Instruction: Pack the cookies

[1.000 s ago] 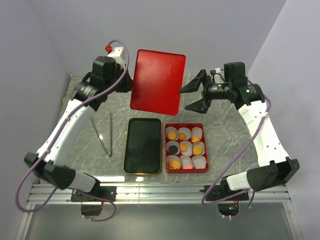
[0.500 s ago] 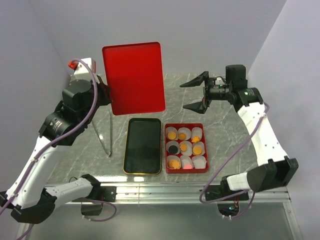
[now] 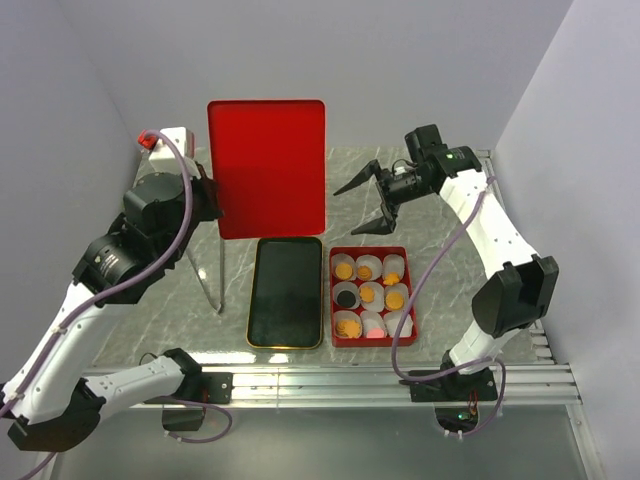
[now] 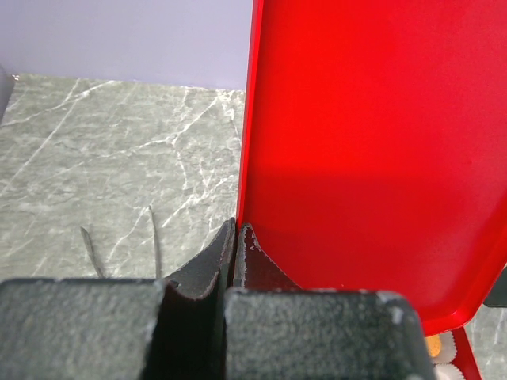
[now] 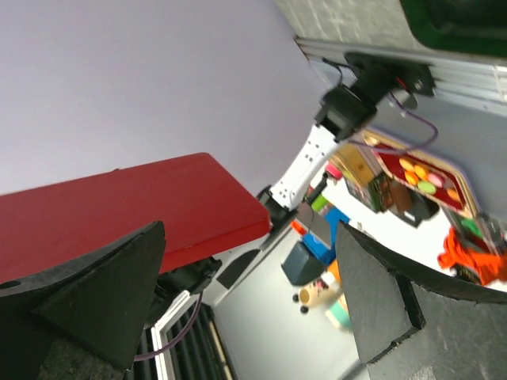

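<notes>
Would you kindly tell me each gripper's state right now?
Left gripper: shut on the red lid.
Right gripper: open, holding nothing.

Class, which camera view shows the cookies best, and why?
The top external view: the cookies sit in plain sight in their red box. The left wrist view catches one orange sliver below the red lid; the right wrist view misses them.

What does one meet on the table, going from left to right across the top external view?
metal tongs → black tray → red box holding the cookies
</notes>
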